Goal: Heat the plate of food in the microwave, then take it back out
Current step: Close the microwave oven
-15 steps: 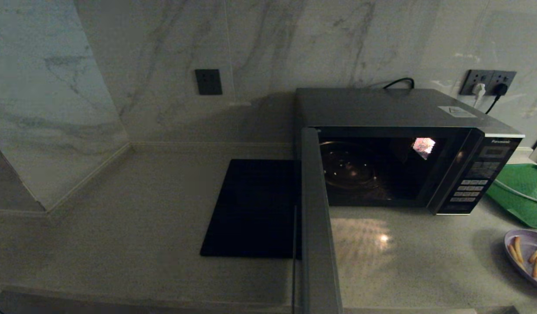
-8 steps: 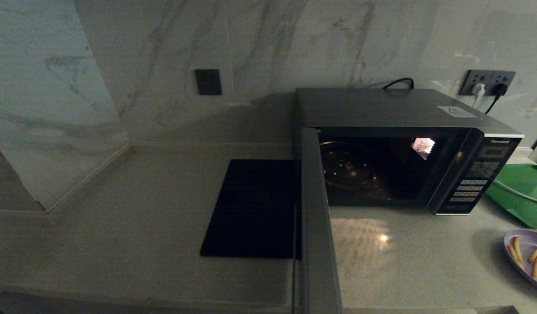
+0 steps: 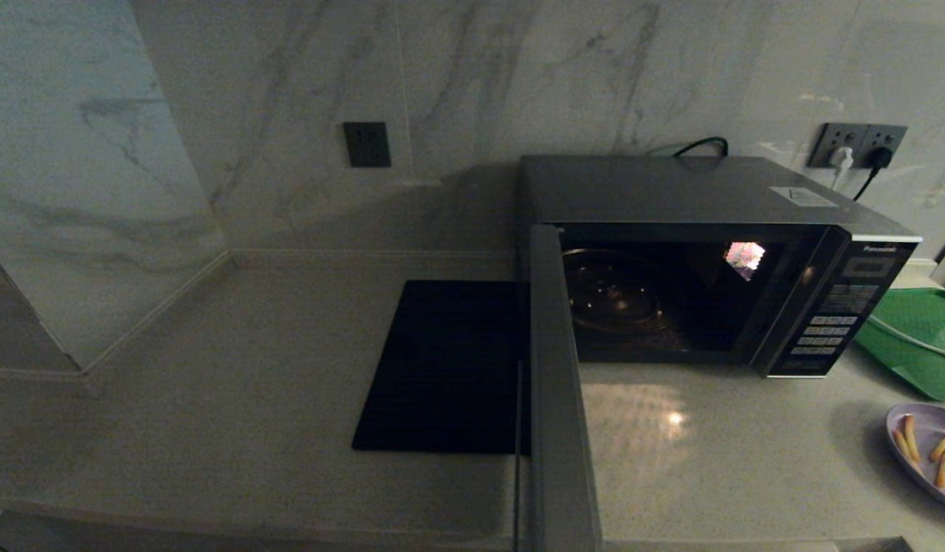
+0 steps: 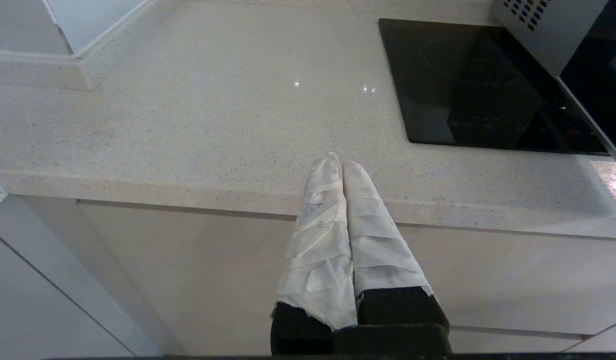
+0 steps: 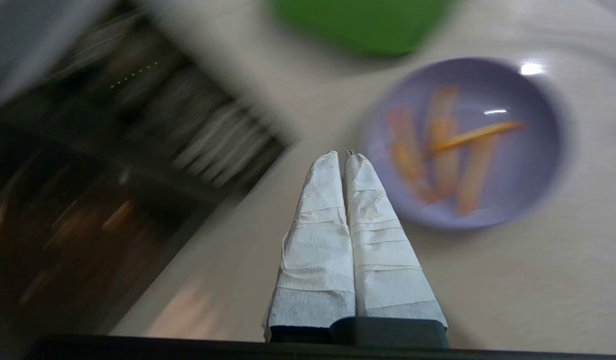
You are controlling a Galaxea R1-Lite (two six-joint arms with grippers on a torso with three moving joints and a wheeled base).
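Note:
The silver-grey microwave (image 3: 710, 253) stands at the back right of the counter, its door (image 3: 557, 399) swung wide open toward me and its lit cavity with a glass turntable (image 3: 614, 291) showing. The pale lilac plate of food (image 3: 929, 452), holding a few orange fries, rests on the counter at the right edge, also the plate (image 5: 463, 142) in the right wrist view. My right gripper (image 5: 344, 155) hangs shut and empty above the counter beside the plate, apart from it. My left gripper (image 4: 336, 162) is shut and empty, low at the counter's front edge. Neither arm shows in the head view.
A flat black glass cooktop (image 3: 442, 368) lies left of the open door. A green tray (image 3: 917, 337) sits right of the microwave, behind the plate. A marble wall corner juts out at the far left. Wall sockets (image 3: 856, 146) with plugs sit behind the microwave.
The dark fingertip seen over the plate's right rim a second ago has left the head view. The plate, microwave and door have not moved.

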